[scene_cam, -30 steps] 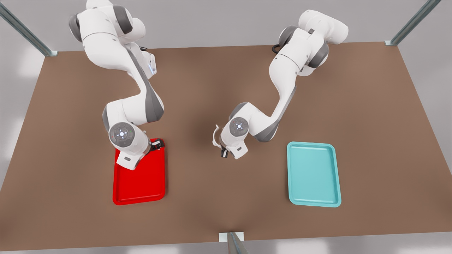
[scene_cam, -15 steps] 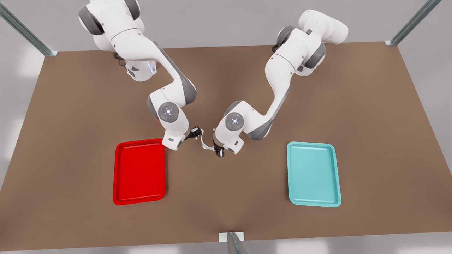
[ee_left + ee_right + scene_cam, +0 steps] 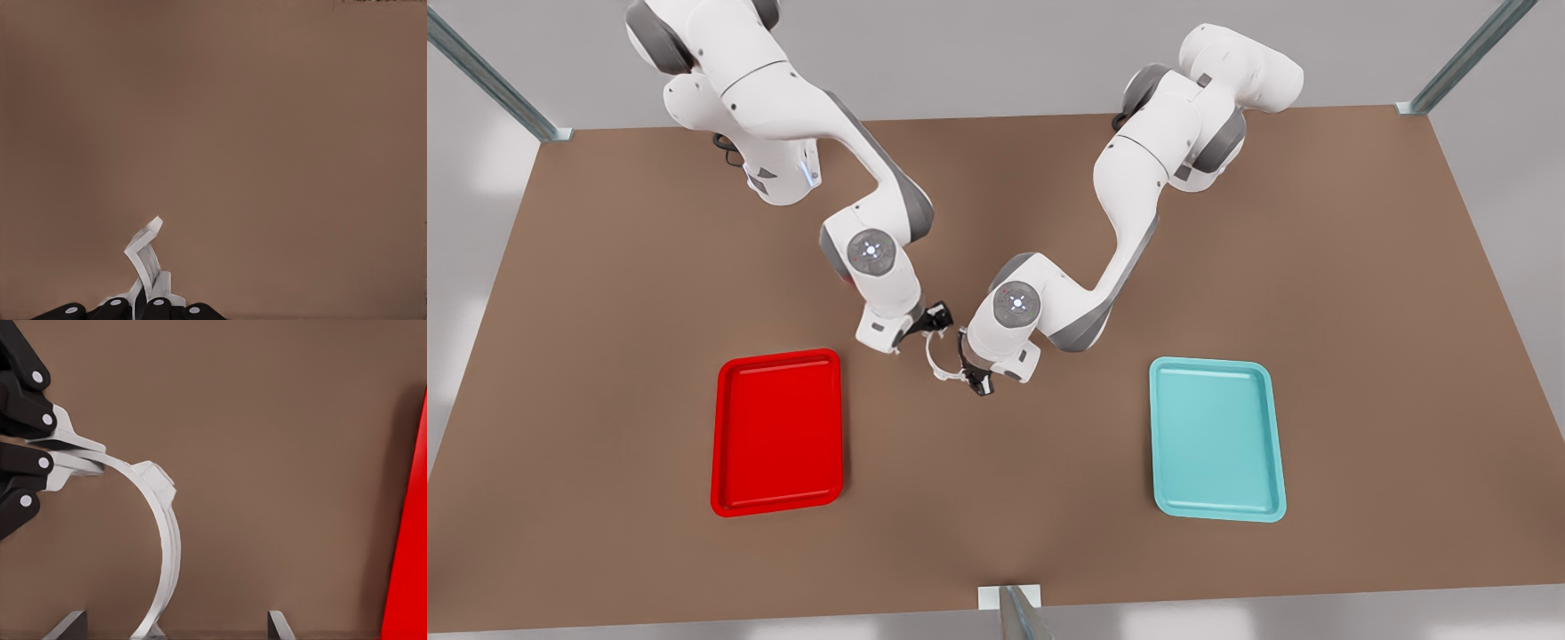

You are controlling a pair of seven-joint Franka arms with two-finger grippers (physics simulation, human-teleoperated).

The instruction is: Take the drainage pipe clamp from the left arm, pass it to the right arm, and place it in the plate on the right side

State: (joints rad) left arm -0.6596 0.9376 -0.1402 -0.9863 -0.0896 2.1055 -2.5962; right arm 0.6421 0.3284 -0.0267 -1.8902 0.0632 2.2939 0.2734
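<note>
while left arm (image 3: 1014,311) jaws pinch drainage pipe clamp (image 3: 935,360), right arm (image 3: 876,258) jaws apart around its free end (plate (image 3: 778,436) edge near)

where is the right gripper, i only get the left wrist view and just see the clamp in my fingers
Observer: The right gripper is at the clamp's free end, opposite the left gripper, over mid-table.
Operator: is it shut on it
Observer: No. In the right wrist view its fingers stand open on either side of the clamp's end; only the left gripper grips the clamp.
Operator: and where's the red tray
Observer: The red tray lies on the table toward the front view's left, on the right arm's side of the handover.
</note>
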